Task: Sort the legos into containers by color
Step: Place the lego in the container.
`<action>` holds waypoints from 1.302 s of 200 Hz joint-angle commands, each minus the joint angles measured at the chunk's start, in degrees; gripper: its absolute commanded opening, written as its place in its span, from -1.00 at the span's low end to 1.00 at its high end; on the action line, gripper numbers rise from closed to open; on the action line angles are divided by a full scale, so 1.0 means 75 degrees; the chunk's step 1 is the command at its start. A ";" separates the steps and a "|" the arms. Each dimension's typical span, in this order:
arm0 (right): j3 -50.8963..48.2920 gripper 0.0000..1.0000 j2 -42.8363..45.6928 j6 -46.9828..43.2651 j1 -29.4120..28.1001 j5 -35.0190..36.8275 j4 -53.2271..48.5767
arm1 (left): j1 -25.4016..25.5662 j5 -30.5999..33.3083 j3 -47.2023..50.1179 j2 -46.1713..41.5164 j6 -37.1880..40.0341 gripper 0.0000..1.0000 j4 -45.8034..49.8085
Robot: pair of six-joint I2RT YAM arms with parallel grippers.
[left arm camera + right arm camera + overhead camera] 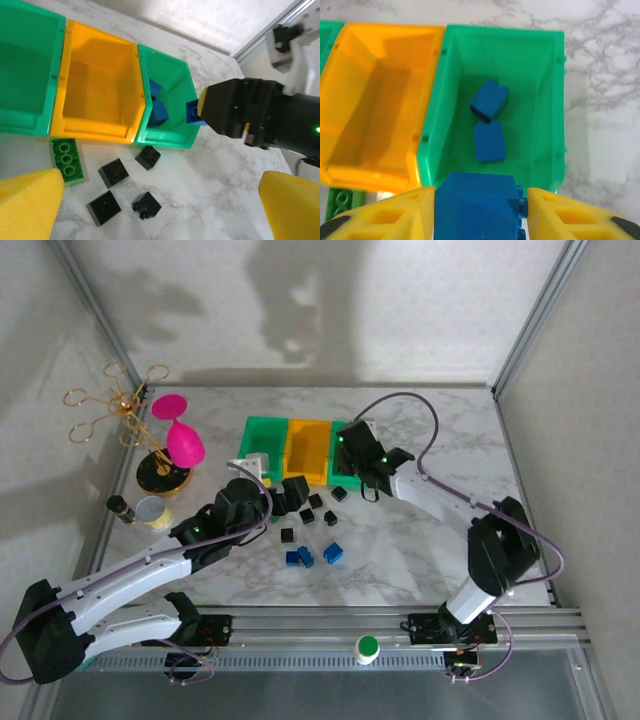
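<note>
1. A white marble table [420, 550] with grey veins.
2. A gold wire stand [120, 405] at the far left of the table, rising from a round black base [160, 477].
3. One pink stemmed cup on that stand, upside down: its foot above [168, 405], and its bowl just above the base.
4. A small tin with a grey lid [152, 511] beside the base, and a dark little bottle [120, 507] just left of it.
5. A green round button [368, 646] on the metal rail [300, 621] at the near edge.
6. Pale walls [350, 310] with a metal post [535, 315] in the far right corner.
</note>
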State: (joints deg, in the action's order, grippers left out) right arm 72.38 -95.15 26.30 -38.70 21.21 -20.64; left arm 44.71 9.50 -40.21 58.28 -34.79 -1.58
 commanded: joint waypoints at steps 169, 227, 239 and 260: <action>0.2442 0.11 -0.3341 -0.0903 0.1140 -0.0666 0.0960 | -0.0802 -0.0267 -0.0241 0.0922 0.0185 0.99 -0.0698; 0.2408 0.16 -0.2846 -0.0907 0.1128 -0.0867 0.0853 | -0.0825 -0.0444 -0.0276 0.0767 0.0174 0.99 -0.0632; 0.2365 0.16 -0.2648 -0.0888 0.1120 -0.0842 0.0819 | -0.0821 -0.0468 -0.0294 0.0731 0.0173 0.99 -0.0603; 0.2201 0.15 -0.2336 -0.0884 0.1128 -0.0906 0.0870 | -0.0828 -0.0481 -0.0323 0.0681 0.0185 0.99 -0.0540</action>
State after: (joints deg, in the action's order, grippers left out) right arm 89.41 -117.99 20.10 -30.46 15.00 -14.17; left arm 39.09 6.98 -40.84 64.86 -34.26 -5.37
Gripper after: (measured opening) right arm 0.581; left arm 0.995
